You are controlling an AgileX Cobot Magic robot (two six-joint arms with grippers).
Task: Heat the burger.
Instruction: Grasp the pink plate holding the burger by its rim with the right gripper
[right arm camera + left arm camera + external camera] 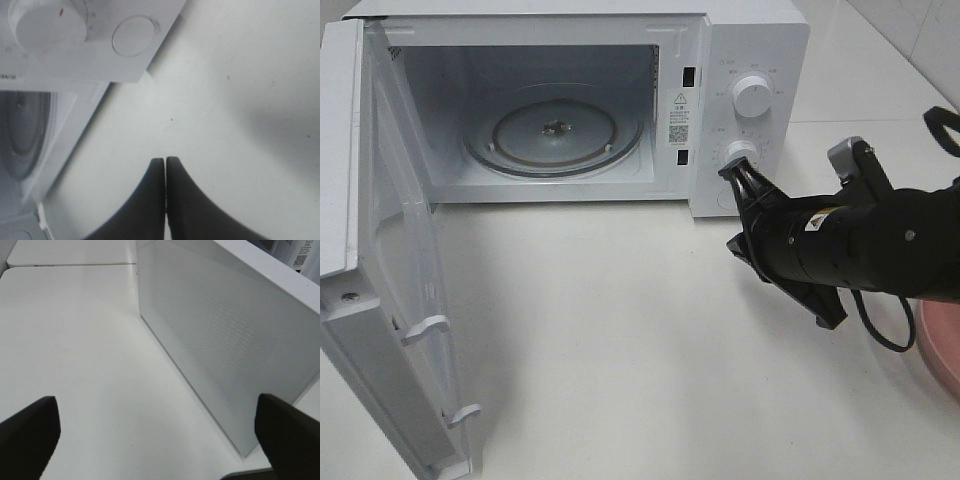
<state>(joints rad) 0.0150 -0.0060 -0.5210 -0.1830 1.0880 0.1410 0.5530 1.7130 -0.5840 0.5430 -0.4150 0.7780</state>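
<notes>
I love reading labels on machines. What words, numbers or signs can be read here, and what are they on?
No wording is legible anywhere.
On the microwave frame, a sticker: warning triangle and square code, print too small.
Around the upper knob and lower knob, markings: too small.
On the right arm, a label: blurred.

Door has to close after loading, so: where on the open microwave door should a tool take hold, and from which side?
Take the door by its free edge, between the two latch hooks that jut from its inner face. Coming from the outer side looks best, where the open left tool faces it: that face is flat and bare, and the door stands swung wide.
</notes>
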